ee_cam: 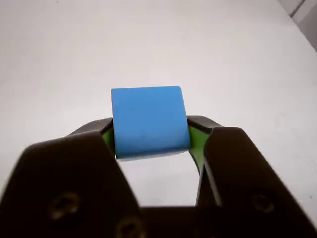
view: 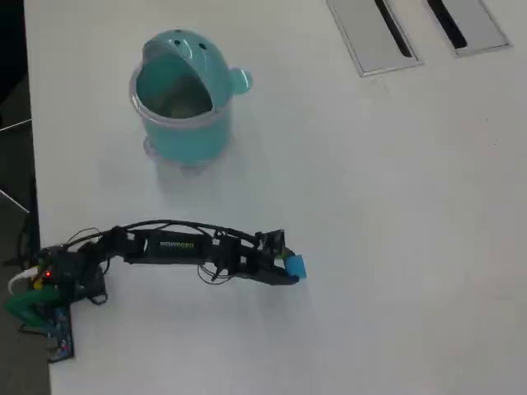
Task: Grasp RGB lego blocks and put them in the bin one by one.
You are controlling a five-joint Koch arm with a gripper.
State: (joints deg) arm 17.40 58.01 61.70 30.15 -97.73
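Observation:
A blue lego block (ee_cam: pixel 148 121) sits squeezed between the green-padded jaws of my gripper (ee_cam: pixel 151 136), which is shut on it. From overhead the same blue block (view: pixel 296 266) shows at the tip of the outstretched black arm, with the gripper (view: pixel 290 269) low over the white table. The teal bin (view: pixel 179 123) stands upright toward the far left in the overhead view, its domed lid tipped so the opening shows, well away from the gripper. Red and yellow-green blocks are out of view.
Two flat grey slotted panels (view: pixel 383 33) are set into the table at the top right of the overhead view. The arm's base with its wiring (view: pixel 49 284) sits at the table's left edge. White tabletop (view: pixel 395 206) surrounds the gripper.

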